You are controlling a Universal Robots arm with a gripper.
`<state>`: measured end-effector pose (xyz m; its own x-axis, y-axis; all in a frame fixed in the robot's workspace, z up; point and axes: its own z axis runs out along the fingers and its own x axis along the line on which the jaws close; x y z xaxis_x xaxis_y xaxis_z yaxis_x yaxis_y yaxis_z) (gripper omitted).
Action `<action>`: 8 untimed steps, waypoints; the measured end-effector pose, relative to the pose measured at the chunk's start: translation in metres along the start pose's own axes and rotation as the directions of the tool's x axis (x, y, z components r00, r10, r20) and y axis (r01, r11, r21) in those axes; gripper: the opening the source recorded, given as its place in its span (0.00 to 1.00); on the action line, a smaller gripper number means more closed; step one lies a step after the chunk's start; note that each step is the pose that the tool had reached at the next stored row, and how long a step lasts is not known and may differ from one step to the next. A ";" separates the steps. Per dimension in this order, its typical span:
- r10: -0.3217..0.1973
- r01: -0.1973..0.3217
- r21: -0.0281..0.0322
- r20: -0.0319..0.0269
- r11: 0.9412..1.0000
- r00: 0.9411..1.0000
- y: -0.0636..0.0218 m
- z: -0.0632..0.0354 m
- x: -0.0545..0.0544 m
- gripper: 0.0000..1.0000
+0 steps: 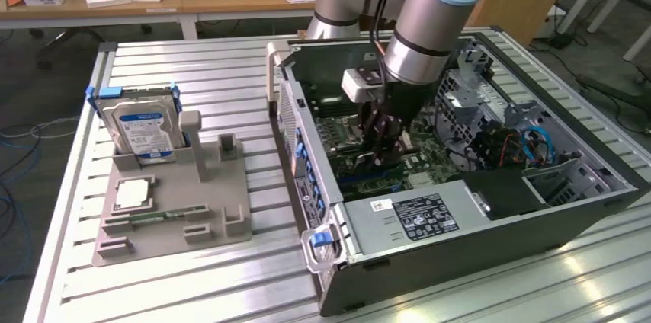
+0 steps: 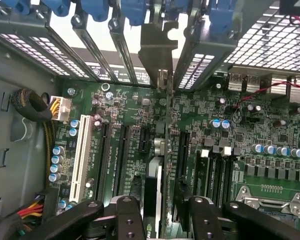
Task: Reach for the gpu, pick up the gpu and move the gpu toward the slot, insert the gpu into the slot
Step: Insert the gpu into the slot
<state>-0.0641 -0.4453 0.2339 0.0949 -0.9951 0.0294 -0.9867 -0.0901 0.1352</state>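
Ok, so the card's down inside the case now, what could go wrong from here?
The gpu, gripped edge-on in the tool, stands among several parallel motherboard slots. A small sideways offset could bring it down beside the right one, or onto the capacitors nearby. Its metal bracket sits close between the rear slot covers and could catch on them if the card tilts.

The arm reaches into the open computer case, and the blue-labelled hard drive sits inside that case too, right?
No. The hard drive stands in the grey holder on the table, outside the case, as the exterior view shows. The arm does reach into the case.
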 end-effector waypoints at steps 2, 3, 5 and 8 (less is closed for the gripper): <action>-0.002 0.002 0.004 0.000 1.000 1.000 0.0016 0.0003 0.000 0.40; -0.003 0.003 0.006 -0.001 1.000 1.000 0.0024 0.0004 0.000 0.40; -0.005 0.005 0.010 -0.002 1.000 1.000 0.0040 0.0007 0.000 0.40; -0.008 0.008 0.013 -0.002 1.000 1.000 0.0064 0.0011 -0.001 0.40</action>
<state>-0.0707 -0.4452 0.2337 0.1028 -0.9942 0.0305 -0.9876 -0.0984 0.1227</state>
